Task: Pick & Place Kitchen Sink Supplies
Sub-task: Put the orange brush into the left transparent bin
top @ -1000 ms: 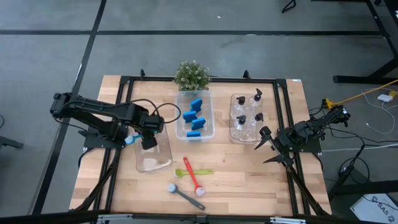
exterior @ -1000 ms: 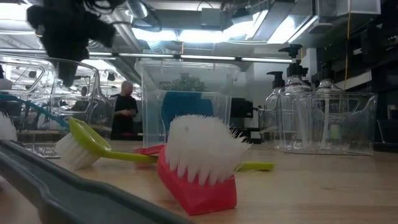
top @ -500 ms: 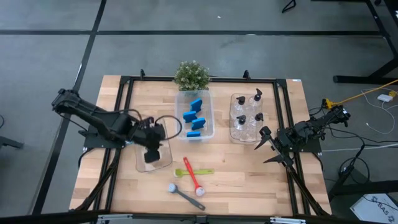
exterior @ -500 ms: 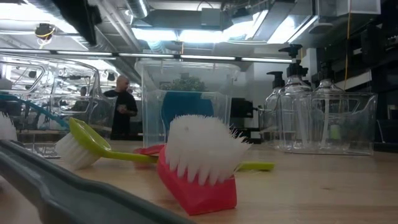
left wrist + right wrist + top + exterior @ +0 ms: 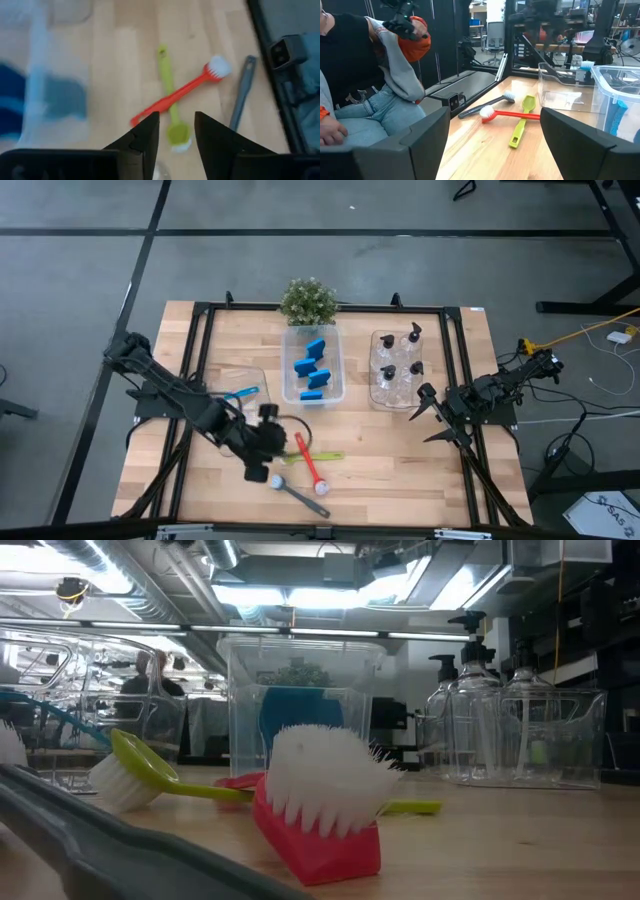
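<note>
Wooden table (image 5: 400, 465) in a black frame, on a grey floor with dark lines.

Near edge: three brushes lie loose on the table. The grey brush (image 5: 293, 494) is nearest; the red brush (image 5: 307, 460) lies across the green brush (image 5: 315, 457). The left gripper (image 5: 262, 452) hangs just beside them with its jaws a narrow gap apart, pinching nothing.

Middle: three clear bins. The left bin (image 5: 243, 383) holds the one blue brush (image 5: 236, 394). The middle bin (image 5: 336, 370) holds four blue sponges (image 5: 312, 369). The right bin (image 5: 378, 392) holds four pump bottles (image 5: 399, 358). The right gripper (image 5: 433, 418) waits at the table's right edge, jaws spread wide, empty.

Far edge: one potted plant (image 5: 308, 301). In the right wrist view, a seated person (image 5: 355, 75) is beside the table.
</note>
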Robot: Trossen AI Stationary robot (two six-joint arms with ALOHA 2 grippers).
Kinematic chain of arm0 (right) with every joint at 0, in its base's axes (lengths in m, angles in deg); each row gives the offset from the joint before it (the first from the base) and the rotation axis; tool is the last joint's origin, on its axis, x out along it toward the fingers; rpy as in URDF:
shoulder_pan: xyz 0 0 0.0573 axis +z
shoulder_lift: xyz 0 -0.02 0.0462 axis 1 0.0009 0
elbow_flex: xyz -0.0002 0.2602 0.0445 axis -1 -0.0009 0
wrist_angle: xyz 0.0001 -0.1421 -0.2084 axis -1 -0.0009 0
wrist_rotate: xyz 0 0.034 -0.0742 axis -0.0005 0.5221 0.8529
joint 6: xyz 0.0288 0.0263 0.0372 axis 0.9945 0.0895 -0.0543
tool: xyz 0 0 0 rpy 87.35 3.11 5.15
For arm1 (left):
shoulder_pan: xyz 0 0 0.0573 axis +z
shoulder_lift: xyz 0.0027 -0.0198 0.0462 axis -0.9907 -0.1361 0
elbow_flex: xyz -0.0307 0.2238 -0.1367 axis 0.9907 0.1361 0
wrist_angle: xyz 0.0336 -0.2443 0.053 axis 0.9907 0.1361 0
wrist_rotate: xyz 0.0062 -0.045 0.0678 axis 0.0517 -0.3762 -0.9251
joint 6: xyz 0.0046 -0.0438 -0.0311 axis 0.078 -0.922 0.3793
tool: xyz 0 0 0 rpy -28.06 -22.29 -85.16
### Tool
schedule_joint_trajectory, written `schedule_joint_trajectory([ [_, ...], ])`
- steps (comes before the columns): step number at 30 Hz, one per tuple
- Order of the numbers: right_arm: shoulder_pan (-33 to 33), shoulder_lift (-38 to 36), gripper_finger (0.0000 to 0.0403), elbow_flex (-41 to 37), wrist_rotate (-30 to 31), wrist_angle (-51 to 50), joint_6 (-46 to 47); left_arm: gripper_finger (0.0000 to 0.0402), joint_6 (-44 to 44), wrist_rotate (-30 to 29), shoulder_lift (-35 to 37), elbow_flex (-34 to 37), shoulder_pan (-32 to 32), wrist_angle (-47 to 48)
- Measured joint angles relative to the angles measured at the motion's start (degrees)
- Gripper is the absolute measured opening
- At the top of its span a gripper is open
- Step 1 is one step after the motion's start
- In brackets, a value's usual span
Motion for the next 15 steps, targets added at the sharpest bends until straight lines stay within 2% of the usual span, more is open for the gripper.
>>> schedule_joint_trajectory([
  [9, -0.02, -0.01, 0.0308, -0.01, 0.00, 0.00, 0.00, 0.0118, 15.92, -0.08, -14.36, -16.70, -1.66, 2.19],
  [15, -0.02, 0.00, 0.0308, -0.01, 0.00, 0.00, 0.01, 0.0118, 26.39, 0.01, -22.60, -22.37, -2.30, 2.08],
])
